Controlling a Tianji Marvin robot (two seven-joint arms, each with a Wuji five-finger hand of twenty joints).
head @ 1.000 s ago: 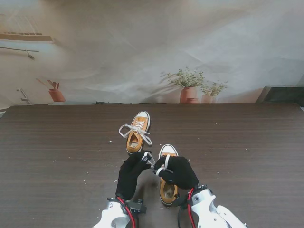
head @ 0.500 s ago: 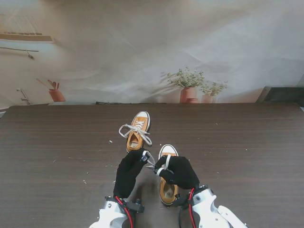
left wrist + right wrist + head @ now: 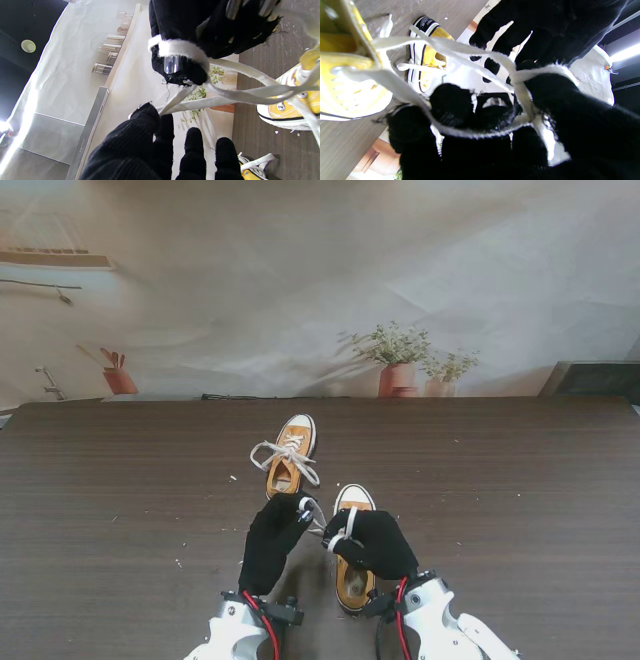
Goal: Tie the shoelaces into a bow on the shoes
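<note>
Two yellow canvas shoes stand on the dark wooden table [image 3: 520, 480]. The far shoe [image 3: 290, 455] has its white laces in a bow. The near shoe [image 3: 354, 498] lies partly under my right hand [image 3: 370, 542]. Both hands wear black gloves and meet just above this shoe. My left hand [image 3: 272, 540] pinches a white lace end [image 3: 175, 100] between thumb and forefinger. The other lace [image 3: 180, 48] is looped around a finger of my right hand [image 3: 482, 140], which is curled shut on it. Both strands run taut to the near shoe's eyelets [image 3: 295, 107]. The shoe's heel end is visible.
Potted plants [image 3: 398, 365] stand along the table's far edge, with a small terracotta pot [image 3: 118, 378] at the far left. A dark box [image 3: 595, 378] sits at the far right corner. Small white scraps [image 3: 232, 478] lie left of the shoes.
My left hand has turned slightly, keeping the lace taut. The right hand and both shoes have hardly moved.
</note>
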